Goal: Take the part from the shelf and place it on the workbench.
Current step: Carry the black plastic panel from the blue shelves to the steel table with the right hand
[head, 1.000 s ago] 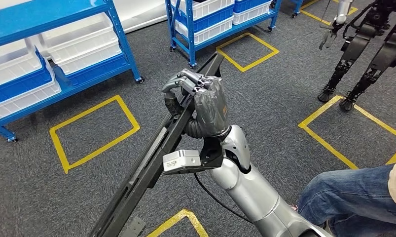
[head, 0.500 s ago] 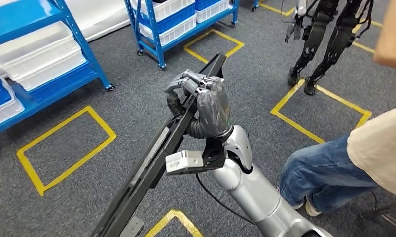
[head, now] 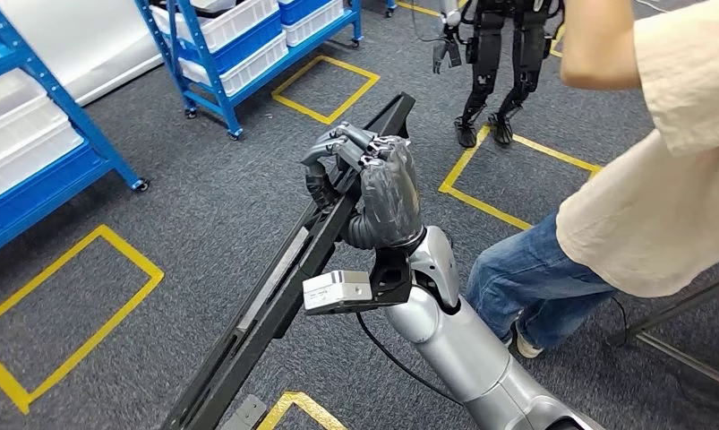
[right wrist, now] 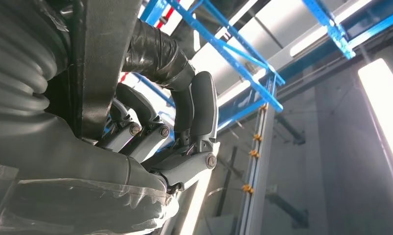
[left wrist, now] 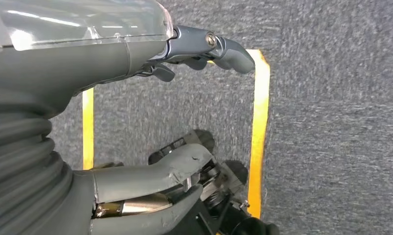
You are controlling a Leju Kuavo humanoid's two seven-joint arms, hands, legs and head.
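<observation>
- Your right robot hand (head: 366,175) is clenched around the long black part (head: 284,287), gripping near its upper end; the part slants down across the head view, carried in the air above the grey carpet (head: 203,215)
- Your left robot hand (left wrist: 135,122) hangs over the carpet with nothing in it, fingers apart
- No tabletop is in sight, so I judge you are mid-carry: finish turning until you see it before you lower anything
- The part is long and held off-centre, so expect the free lower end to swing; turn slowly and hold a firm grip
- A person (head: 642,197) stands just beside your right arm, and another robot (head: 494,54) stands further off; give both room as the part sweeps round
- The blue shelf racks (head: 208,67) carry white bins (head: 226,22); what lies inside them cannot be made out
</observation>
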